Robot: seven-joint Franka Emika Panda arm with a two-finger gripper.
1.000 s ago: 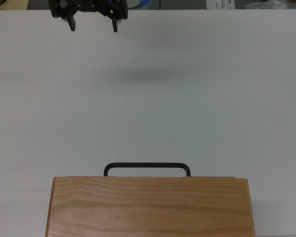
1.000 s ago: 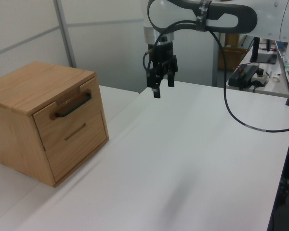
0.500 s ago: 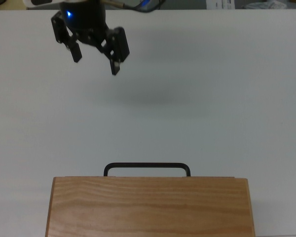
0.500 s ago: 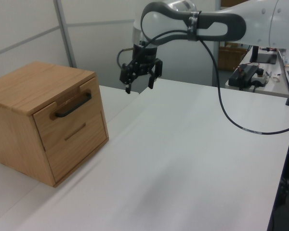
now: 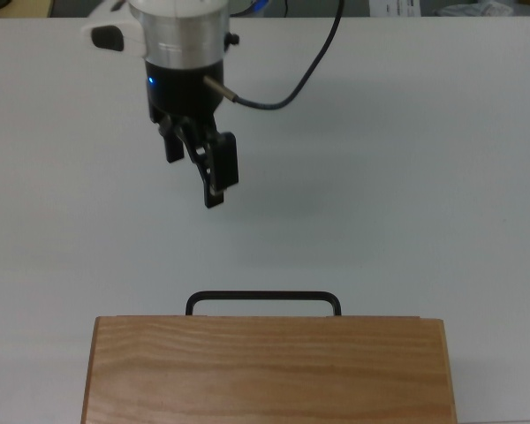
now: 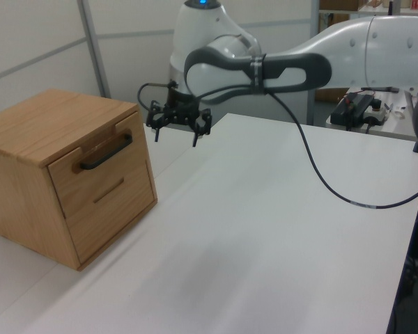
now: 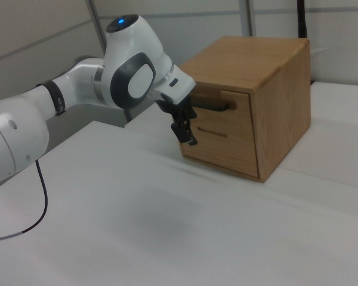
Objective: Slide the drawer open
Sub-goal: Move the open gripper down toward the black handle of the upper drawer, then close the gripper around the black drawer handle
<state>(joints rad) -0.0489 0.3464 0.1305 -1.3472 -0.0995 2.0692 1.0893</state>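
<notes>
**One arm, one cabinet, drawer shut**

One white arm [image 6: 299, 59] reaches over the white counter [image 6: 279, 236], and one wooden cabinet [image 6: 28, 174] stands on it. The end effector [image 6: 175, 130] hangs in the air, pointed toward the cabinet front, its two black fingers [image 5: 214, 181] spread apart with nothing between them. In the top view the end effector [image 5: 196, 172] is up from the handle and nearer the handle's left end, with bare counter [image 5: 424, 177] between the two. In the right view the end effector [image 7: 188, 132] shows in front of the cabinet [image 7: 274, 101] face, near the handle but apart from it.

The drawer [image 6: 97, 163] sits in the upper part of the cabinet front, pushed in flush with the cabinet face. It carries one wide black bar handle [image 6: 106, 152], which sticks out from the panel; the top view shows that handle [image 5: 263, 298] standing off the front edge below the wood-grain top slab [image 5: 269, 371]. In the right view the drawer [image 7: 224, 107] has its handle [image 7: 215, 106] partly hidden behind the arm [image 7: 131, 74]. Below the drawer the left view shows a second front panel [image 6: 115, 205] with one short dark slot.

One black cable [image 6: 334, 181] loops from the arm down over the counter.
</notes>
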